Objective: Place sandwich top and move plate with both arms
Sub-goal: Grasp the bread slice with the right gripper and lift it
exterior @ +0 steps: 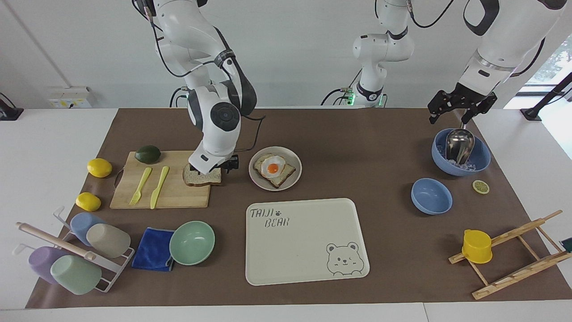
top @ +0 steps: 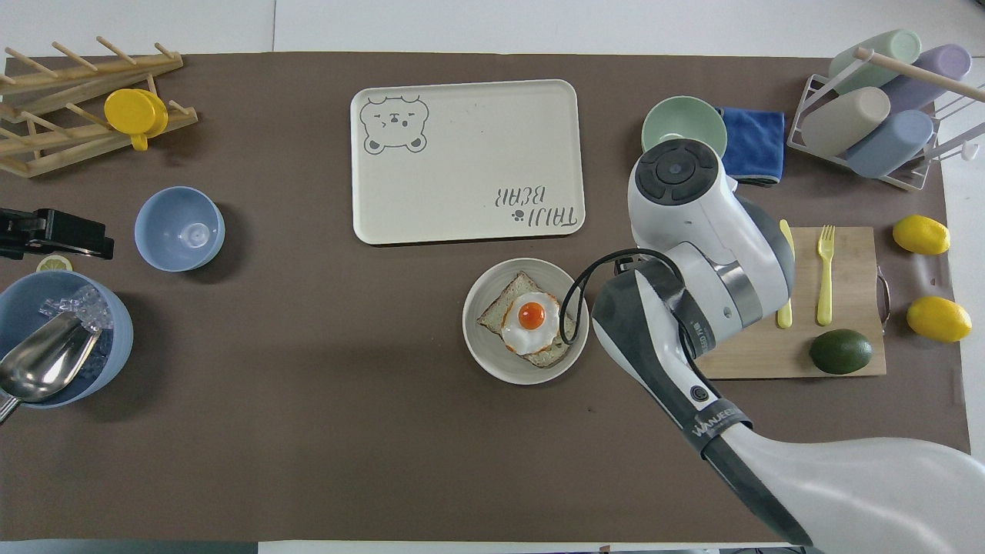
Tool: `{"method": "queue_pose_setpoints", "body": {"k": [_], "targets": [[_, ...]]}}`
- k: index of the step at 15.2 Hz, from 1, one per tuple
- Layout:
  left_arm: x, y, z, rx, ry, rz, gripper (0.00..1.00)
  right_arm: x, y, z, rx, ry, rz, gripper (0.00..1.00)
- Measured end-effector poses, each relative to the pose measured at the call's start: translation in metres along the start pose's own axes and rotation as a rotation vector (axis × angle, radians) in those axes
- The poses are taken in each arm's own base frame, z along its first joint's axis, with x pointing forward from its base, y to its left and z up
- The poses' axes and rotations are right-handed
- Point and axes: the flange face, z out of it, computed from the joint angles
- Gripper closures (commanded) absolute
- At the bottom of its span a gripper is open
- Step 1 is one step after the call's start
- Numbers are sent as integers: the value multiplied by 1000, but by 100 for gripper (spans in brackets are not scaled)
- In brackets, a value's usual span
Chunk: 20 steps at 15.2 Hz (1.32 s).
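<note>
**Jaws coming down over the bread slice, nothing gripped yet**

My right jaws [exterior: 213, 170] stand released, low over the sandwich top [exterior: 202, 177], left of centre in the facing view; the tips don't touch it yet. In the overhead view my forearm covers the slice entirely. I judge the step is the pickup: I should settle the tips astride the slice's edge that overhangs the cutting board [exterior: 161, 193], close gently so the crumb doesn't crush, and lift level. The plate [exterior: 296, 177], mid-frame, carries the toast with fried egg [exterior: 273, 169] just beside the board. My left jaws [exterior: 462, 105] wait released at upper right, over the blue bowl with the metal scoop [exterior: 460, 157].
</note>
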Motion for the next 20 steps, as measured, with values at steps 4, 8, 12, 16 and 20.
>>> {"method": "queue_pose_setpoints", "body": {"k": [4,8,12,16,20], "targets": [[0,0,0,0,0,0,0,-12,-13,29,-86,-12,-48,0],[0,0,0,0,0,0,0,-17,-19,50,-89,-4,35,0],[0,0,0,0,0,0,0,-21,-24,63,-97,8,28,0],[0,1,0,0,0,1,0,-25,-23,69,-130,9,11,5],[0,3,0,0,0,6,0,-26,-22,70,-140,11,6,5]]}}
